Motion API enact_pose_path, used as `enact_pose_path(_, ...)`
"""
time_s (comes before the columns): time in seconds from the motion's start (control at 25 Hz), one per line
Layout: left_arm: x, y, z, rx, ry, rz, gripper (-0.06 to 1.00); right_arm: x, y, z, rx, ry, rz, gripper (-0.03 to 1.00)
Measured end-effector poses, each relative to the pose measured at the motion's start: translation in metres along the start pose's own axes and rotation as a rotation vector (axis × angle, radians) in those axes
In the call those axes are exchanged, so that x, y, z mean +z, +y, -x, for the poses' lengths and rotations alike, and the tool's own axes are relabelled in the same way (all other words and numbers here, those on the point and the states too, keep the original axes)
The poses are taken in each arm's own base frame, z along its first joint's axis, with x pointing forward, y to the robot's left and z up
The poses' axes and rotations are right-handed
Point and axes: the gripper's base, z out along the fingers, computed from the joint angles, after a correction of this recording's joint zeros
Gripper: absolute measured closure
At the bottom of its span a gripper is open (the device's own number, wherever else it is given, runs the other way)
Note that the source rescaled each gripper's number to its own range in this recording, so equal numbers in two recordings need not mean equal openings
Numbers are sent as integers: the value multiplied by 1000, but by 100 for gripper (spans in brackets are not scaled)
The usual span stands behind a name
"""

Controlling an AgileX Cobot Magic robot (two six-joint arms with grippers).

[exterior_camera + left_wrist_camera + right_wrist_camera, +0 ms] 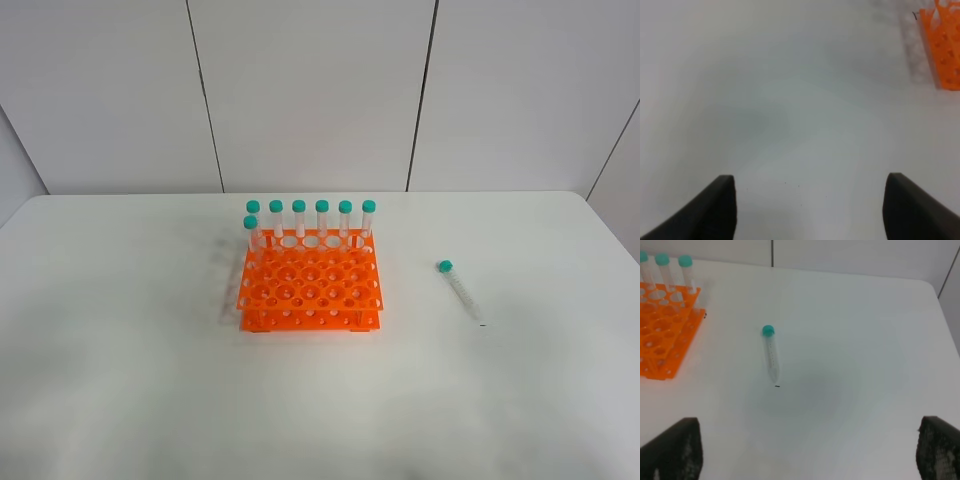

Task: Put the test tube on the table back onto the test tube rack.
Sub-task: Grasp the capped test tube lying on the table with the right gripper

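the test tube lies flat on the table, well apart from the test tube rack, to its right in the high view, cap toward the far edge. 7 capped tubes stand upright in the rack: 6 along the back row, 1 at the left end of the next row. left gripper: jaws spread wide, nothing between them. right gripper: jaws spread wide, nothing held.

text: none readable | test tube: graduation marks, too faint to read
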Motion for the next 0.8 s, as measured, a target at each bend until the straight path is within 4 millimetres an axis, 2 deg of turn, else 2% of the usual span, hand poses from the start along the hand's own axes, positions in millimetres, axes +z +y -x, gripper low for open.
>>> enact_pose_path(0.4,0,0,0,0,0,0,-6,0,0,4,-19,4,-2,1)
enact_pose_path(0.48,0,0,0,0,0,0,-6,3,-2,17,-54,11,-11,1)
enact_pose_path(0.6,0,0,0,0,0,0,-6,17,-4,50,-95,73,-13,1)
enact_pose_path(0.8,0,0,0,0,0,0,-6,76,-2,103,-67,288,49,1)
